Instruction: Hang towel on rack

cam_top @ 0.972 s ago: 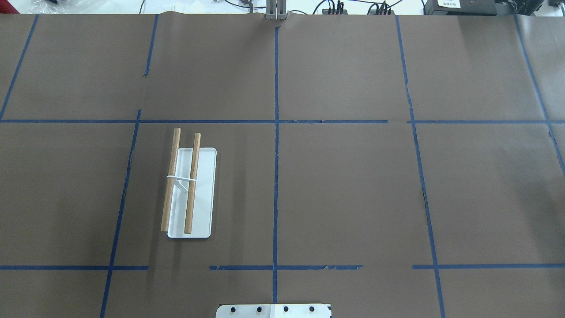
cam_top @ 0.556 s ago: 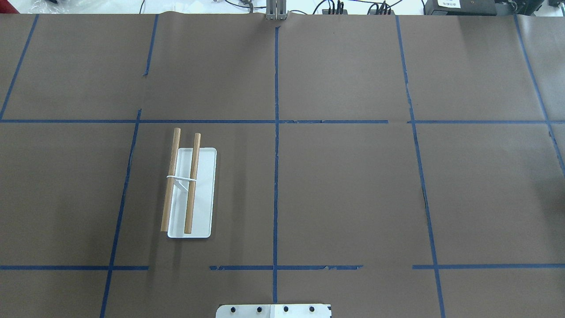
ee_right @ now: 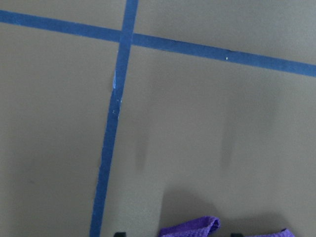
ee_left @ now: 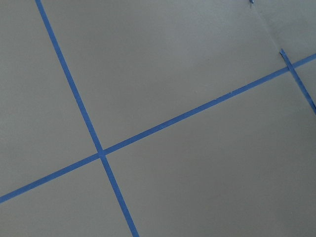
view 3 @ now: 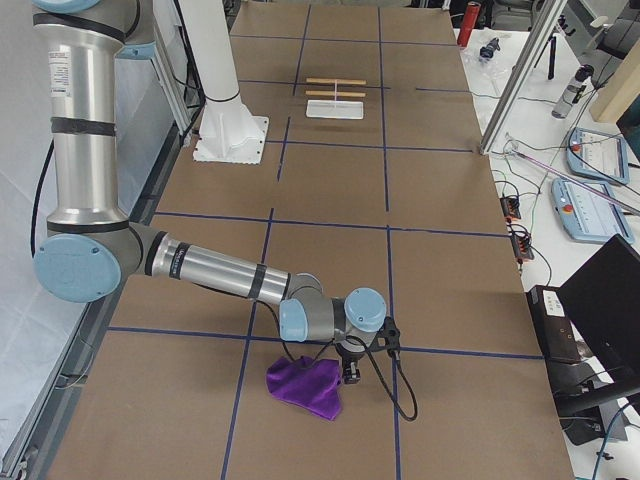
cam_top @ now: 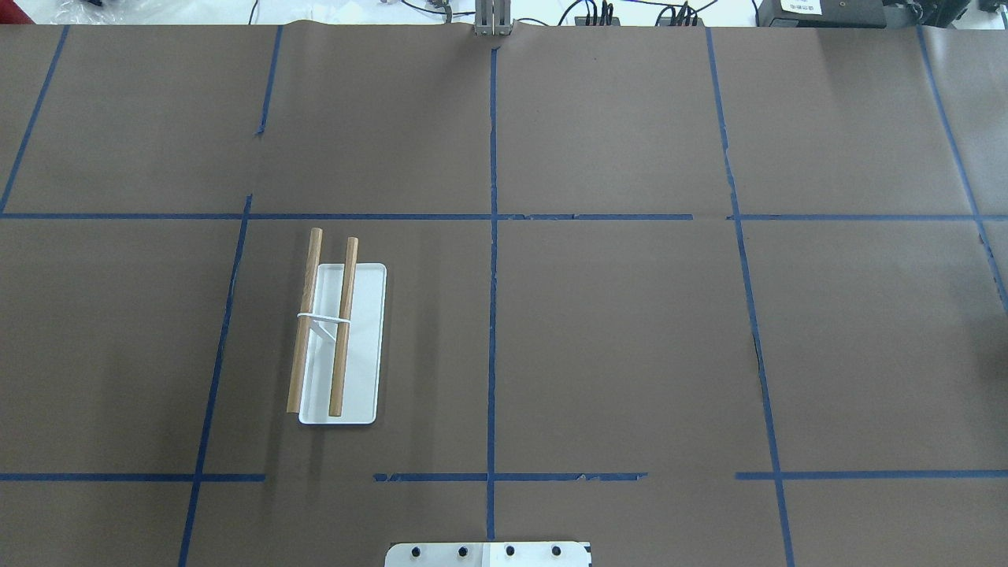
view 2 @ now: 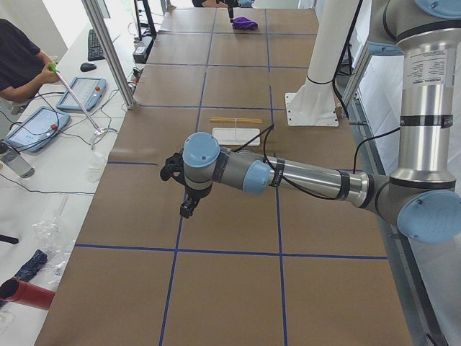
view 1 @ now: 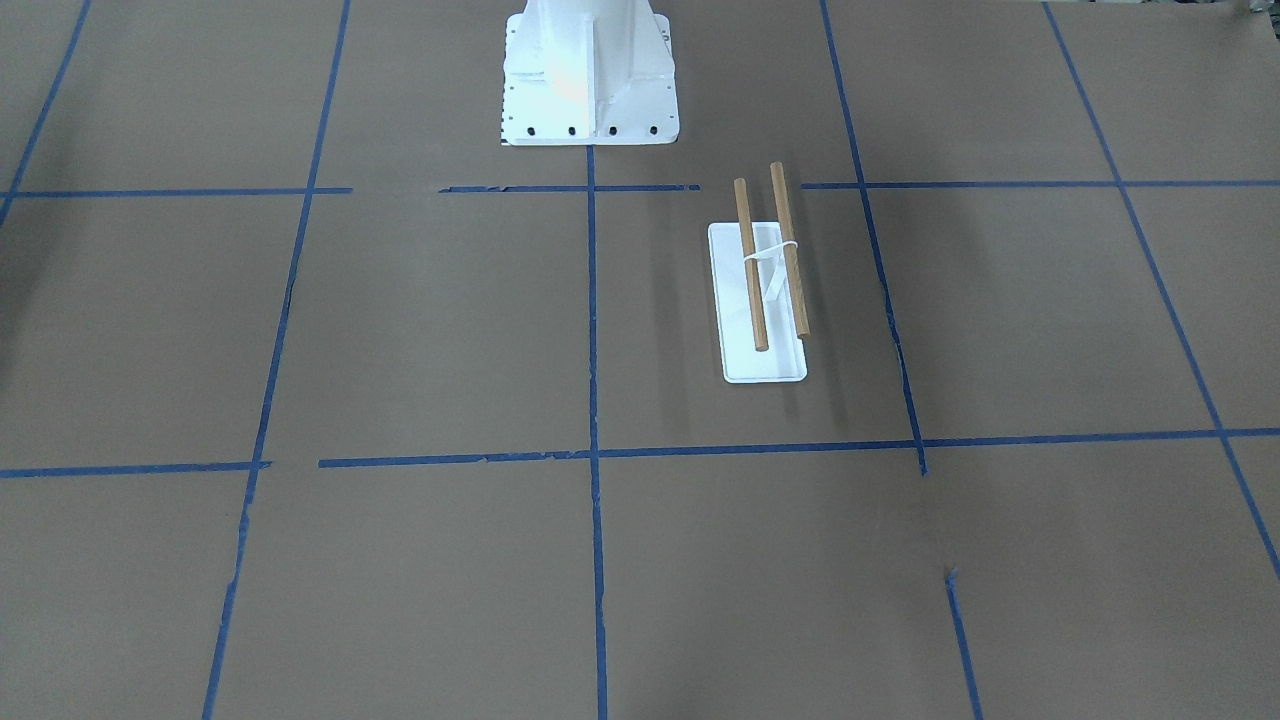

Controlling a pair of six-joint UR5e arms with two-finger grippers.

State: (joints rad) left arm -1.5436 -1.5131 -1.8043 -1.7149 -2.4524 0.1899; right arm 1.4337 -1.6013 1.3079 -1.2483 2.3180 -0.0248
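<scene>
Spanning the desk (cam_top: pixel 630 331), brown paper (cam_top: pixel 614 118) gridded in blue tape (cam_top: pixel 492 354), rack (cam_top: pixel 364 346) upright, right end effector (view 3: pixel 349 378) spread above purple towel (view 3: pixel 305 388), left end effector (view 2: pixel 187 210) grip impossible to tell.

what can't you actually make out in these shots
The towel: outside the overhead and front views; the right wrist view's bottom edge cuts off all but a purple strip.
The right gripper: outside the overhead and front views, though its jaws are open above the towel.
The left gripper: only in the exterior left view; jaws unreadable.
</scene>
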